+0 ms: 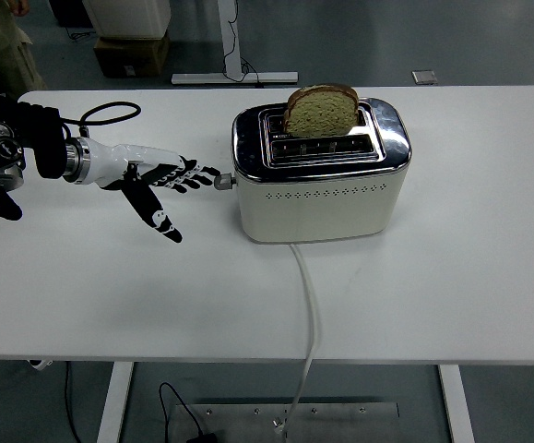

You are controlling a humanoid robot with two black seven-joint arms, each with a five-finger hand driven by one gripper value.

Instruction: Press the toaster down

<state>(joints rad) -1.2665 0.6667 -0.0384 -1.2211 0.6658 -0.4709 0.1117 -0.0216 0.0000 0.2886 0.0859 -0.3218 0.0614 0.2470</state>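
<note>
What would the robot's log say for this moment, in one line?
left hand: open, fingertips at lever knob | toaster: bread up | lever: not pressed

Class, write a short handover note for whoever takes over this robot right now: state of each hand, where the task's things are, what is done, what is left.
Left hand: open, fingers spread, fingertips at the toaster's lever knob; whether they touch it cannot be told.
Right hand: not in view.
Toaster: upright mid-table, its cord running off the near edge.
Bread slice: standing high out of the slot.
Done: hand brought to the lever.
Left: press the lever down so that the bread drops.
</note>
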